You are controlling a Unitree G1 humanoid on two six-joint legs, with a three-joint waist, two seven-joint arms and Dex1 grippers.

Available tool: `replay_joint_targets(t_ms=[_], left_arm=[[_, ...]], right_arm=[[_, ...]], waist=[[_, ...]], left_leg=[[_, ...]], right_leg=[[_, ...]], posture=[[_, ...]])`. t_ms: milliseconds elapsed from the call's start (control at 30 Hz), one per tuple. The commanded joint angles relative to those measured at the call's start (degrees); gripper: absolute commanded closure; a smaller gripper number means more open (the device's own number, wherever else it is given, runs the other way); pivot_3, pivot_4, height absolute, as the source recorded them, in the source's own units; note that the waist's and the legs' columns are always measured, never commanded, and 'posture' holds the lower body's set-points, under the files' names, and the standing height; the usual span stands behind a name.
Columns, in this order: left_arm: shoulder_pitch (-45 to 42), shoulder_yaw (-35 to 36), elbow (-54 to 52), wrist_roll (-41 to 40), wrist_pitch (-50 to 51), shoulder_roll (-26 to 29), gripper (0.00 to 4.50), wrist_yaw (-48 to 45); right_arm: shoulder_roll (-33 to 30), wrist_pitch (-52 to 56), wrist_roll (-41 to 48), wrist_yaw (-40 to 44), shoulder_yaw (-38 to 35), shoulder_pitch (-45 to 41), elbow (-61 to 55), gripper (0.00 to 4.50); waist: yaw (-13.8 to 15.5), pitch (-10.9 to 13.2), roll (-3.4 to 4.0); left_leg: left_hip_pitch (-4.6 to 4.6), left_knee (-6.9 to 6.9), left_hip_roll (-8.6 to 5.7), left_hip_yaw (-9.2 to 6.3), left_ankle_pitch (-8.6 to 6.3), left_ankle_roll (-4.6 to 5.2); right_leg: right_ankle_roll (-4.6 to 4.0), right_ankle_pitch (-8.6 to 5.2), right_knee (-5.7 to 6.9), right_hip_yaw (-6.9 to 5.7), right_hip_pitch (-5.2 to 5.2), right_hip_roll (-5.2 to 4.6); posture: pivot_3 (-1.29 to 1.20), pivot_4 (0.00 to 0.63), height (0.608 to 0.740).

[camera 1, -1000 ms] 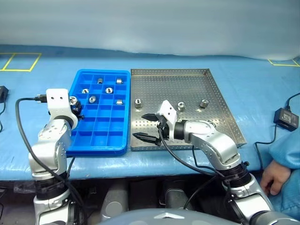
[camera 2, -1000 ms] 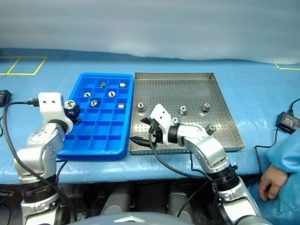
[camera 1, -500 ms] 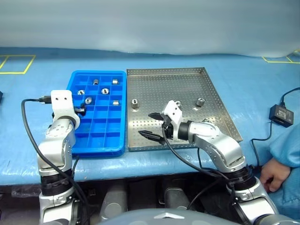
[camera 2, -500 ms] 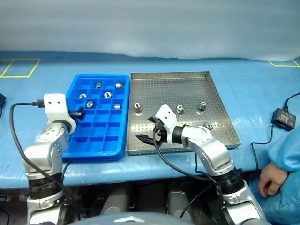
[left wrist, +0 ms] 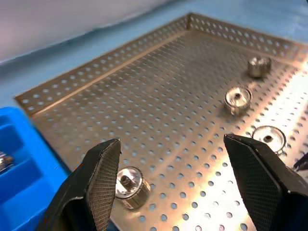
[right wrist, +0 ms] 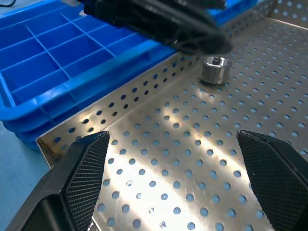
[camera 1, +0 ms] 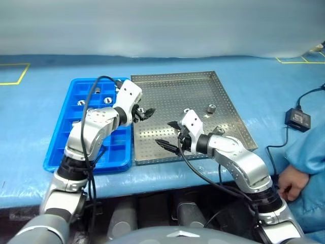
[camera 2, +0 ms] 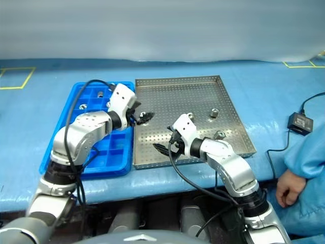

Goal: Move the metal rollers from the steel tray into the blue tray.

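I see my left gripper (camera 1: pixel 147 112) reaching across from the blue tray (camera 1: pixel 66 152) to the steel tray (camera 1: pixel 167 86), hovering over the steel tray's left edge with its two black fingers spread apart and nothing between them. In the left wrist view, one metal roller (left wrist: pixel 129 186) sits on the perforated floor just beside the left gripper's finger (left wrist: pixel 98 183), close to the rim next to the blue tray. Three more rollers lie farther out ahead of that claw, one (left wrist: pixel 269 138) near its other finger, one (left wrist: pixel 237 99) beyond it, and one (left wrist: pixel 259 66) toward the far rim.

My right gripper (camera 1: pixel 171 135) hangs low over the near part of the steel tray, fingers wide apart and empty. The roller (right wrist: pixel 215 69) by the rim lies ahead of it, under the left gripper. A few rollers (camera 1: pixel 81 102) already rest in the blue tray's far compartments.
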Motion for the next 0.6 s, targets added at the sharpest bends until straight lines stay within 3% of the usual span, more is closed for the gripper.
replay_joint_targets(t_ms=[33, 267, 600], left_arm=[[-6.5, -7.4, 7.3, 5.6, -5.3, 3.9, 0.79, -7.9], [-15.5, -13.4, 23.5, 13.9, -13.7, 4.1, 0.79, -14.7], [-19.2, -17.6, 38.7, 24.6, -21.7, 2.5, 0.79, -18.9]], right_arm=[[1.6, -1.3, 0.0, -1.8, -0.9, 1.0, -3.3, 0.00], [3.6, -2.4, -1.1, -4.2, -0.4, 3.3, -5.1, 0.00], [4.9, -4.1, -2.0, -5.4, 0.2, 4.2, -5.3, 0.00]], waist=[[-0.5, 0.0, 0.00], [-2.0, 0.0, 0.01], [-3.6, 0.0, 0.01]], left_leg=[[-0.01, 0.00, 0.02, -0.03, 0.00, 0.00], [-0.08, 0.01, -0.02, 0.01, 0.00, 0.01], [-0.03, 0.03, 0.01, 0.04, -0.01, 0.02]], right_leg=[[-0.02, -0.01, 0.02, -0.01, 0.00, 0.02], [0.00, -0.02, -0.04, 0.00, -0.04, -0.06], [0.00, -0.02, 0.05, 0.04, -0.06, -0.04]], posture=[[-0.12, 0.150, 0.740], [-0.18, 0.150, 0.740], [-0.20, 0.150, 0.740]])
